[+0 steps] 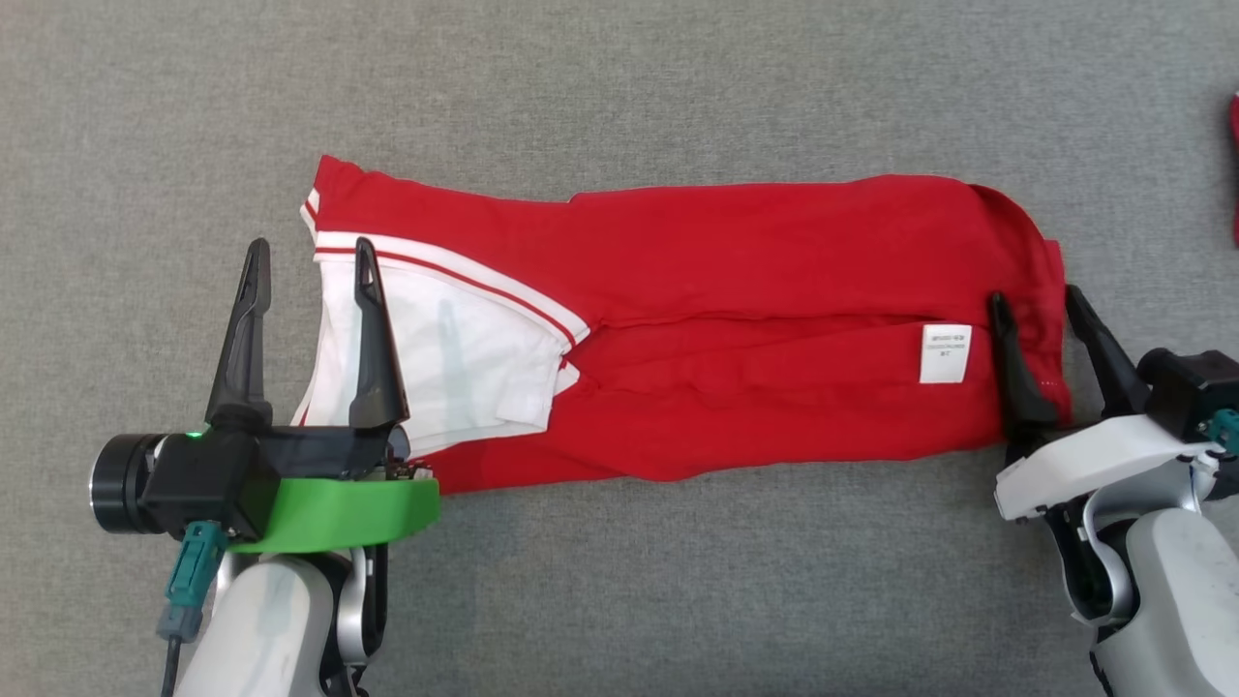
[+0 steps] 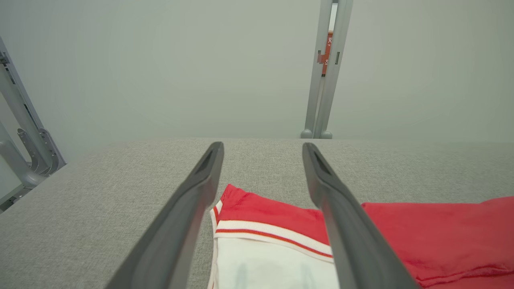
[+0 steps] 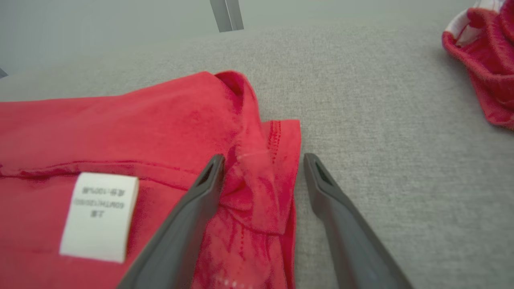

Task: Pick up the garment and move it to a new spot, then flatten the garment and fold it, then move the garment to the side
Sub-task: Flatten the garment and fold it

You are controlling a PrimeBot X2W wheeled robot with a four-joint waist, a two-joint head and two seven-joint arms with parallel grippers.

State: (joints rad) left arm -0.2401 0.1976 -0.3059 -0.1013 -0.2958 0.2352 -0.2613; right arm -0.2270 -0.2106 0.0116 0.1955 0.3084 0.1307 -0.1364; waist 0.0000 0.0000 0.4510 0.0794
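My two grippers are both spread wide and grip nothing. The left gripper straddles the white end of the garment at 9 o'clock, and the right gripper straddles its hem at 3 o'clock. One garment lies lengthwise across the middle of the counter, carrying one label I cannot read, while a second red cloth at 2 o'clock is cut off.

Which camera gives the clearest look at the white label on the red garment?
The right wrist view: the label is large and close, with lines of print visible. The head view shows it small, near the right end of the garment. The left wrist view faces the garment's opposite, white-trimmed end.
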